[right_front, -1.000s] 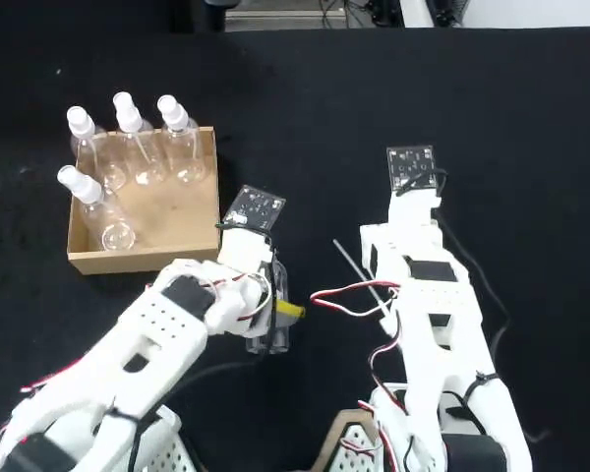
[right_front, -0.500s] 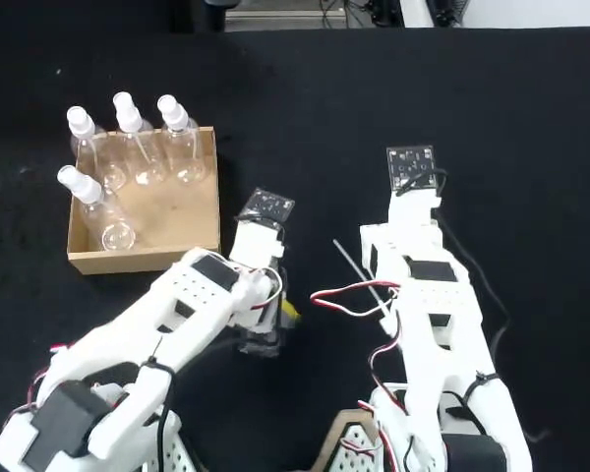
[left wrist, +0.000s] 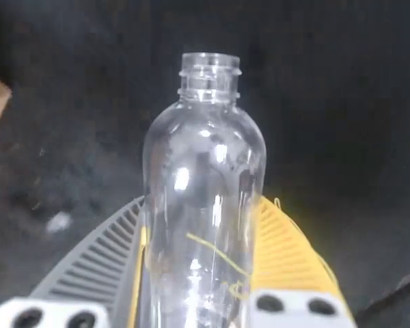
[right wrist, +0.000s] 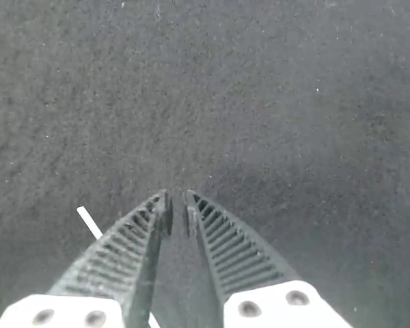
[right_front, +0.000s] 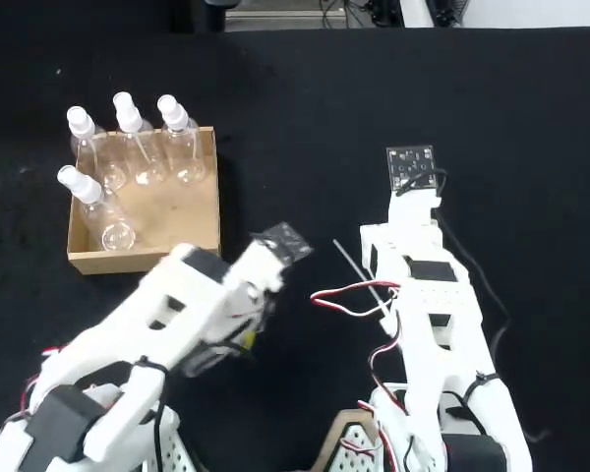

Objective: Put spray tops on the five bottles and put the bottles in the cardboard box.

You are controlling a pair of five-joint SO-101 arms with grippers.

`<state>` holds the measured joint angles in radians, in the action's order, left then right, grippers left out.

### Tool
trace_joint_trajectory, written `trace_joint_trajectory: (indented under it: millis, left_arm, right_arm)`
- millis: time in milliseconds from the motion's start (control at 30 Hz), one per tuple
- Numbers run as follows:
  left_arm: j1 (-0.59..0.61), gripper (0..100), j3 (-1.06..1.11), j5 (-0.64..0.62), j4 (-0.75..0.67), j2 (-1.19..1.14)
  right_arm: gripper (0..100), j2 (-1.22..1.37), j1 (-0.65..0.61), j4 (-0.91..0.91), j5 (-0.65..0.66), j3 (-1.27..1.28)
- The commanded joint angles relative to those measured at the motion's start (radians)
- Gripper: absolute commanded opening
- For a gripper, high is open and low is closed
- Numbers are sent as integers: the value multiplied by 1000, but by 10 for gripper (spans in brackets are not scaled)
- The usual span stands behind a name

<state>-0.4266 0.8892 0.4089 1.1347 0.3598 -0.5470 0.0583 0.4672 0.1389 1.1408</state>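
My left gripper [left wrist: 201, 205] is shut on a clear bottle [left wrist: 203, 171] with a bare threaded neck and no spray top; the grey and yellow fingers [left wrist: 280, 239] clamp its sides. In the high view the left arm [right_front: 192, 305] hangs over the table near the front right corner of the cardboard box [right_front: 118, 261] and covers the bottle. Several bottles with white spray tops [right_front: 128, 123] stand in the box. My right gripper [right wrist: 176, 205] is shut on nothing and points down at the black mat. A thin white tube [right_front: 359, 270] lies beside the right arm; the tube [right wrist: 89, 220] shows next to a finger.
The black mat [right_front: 492, 118] covers the whole table. The right arm [right_front: 423, 285] stretches from the front edge toward the middle. Open mat lies behind and to the right of both arms. The box sits at the back left.
The left arm has come down and turned its wrist, closing the gripper on the bottle. The right arm has stayed still.
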Motion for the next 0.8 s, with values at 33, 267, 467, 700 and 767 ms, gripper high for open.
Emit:
trace_joint_trajectory:
  millis: [33,267,467,700,767]
  left_arm:
    - [223,39,-21,235,75,77]
    - [340,273,22,348,77,84]
    - [338,268,59,433,68,80]
    - [341,267,91,532,68,81]
    - [343,267,87,532,68,80]
  right_arm:
    - [15,4,5,-28,-2,-15]
    - [15,5,5,-28,-2,-15]
    - [15,5,9,-28,-2,-12]
    - [15,5,9,-28,-2,-10]
    - [15,5,11,-28,-2,-10]
